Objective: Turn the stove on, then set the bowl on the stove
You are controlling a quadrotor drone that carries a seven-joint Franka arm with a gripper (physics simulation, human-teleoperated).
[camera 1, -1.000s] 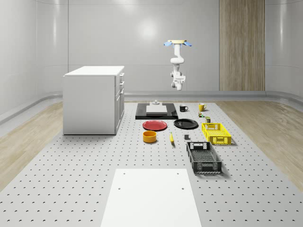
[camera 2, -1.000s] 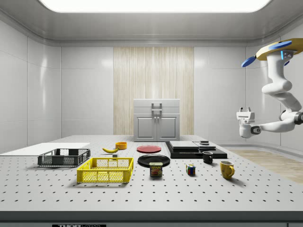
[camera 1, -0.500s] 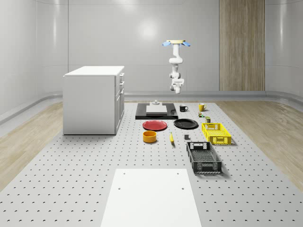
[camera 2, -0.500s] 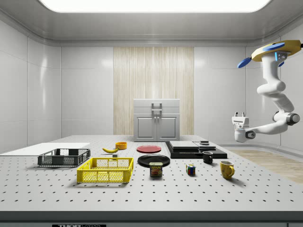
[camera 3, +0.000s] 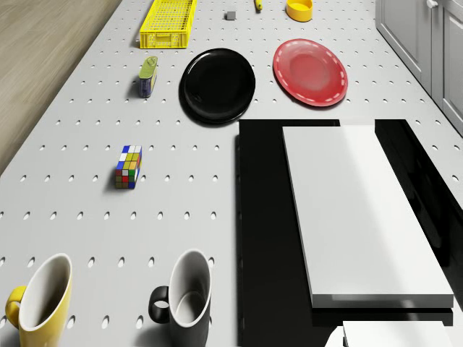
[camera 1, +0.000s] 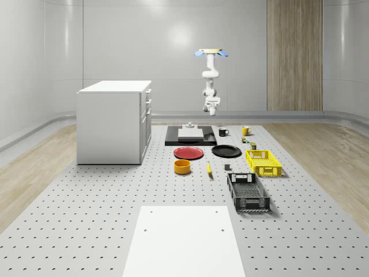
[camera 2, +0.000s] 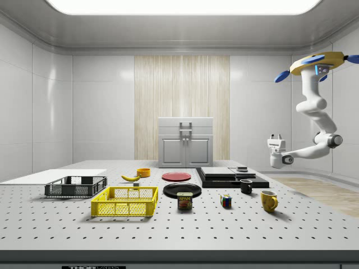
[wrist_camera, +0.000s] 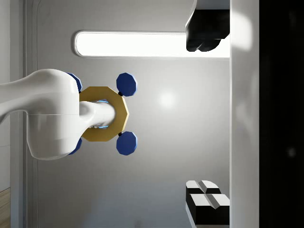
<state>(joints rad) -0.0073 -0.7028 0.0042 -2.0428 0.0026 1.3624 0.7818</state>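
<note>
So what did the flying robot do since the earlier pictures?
The drone slid toward the side view's left, closer to the stove, and hovers a bit lower. Its claw came along, empty, above the table's end. The bowl, plates, mugs and crates stayed put.

Stove point(camera 1: 191, 137): flat black slab with raised white rectangular plate on top and small knob-like part at far end in whole-scene view; lies flat on worktop point(camera 1: 115, 219), beside white cabinet.

Bowl point(camera 1: 182, 167): orange-yellow, round, upright, open side up. Rests on worktop, well apart from stove, just in front of red plate point(camera 1: 189, 153).
</note>
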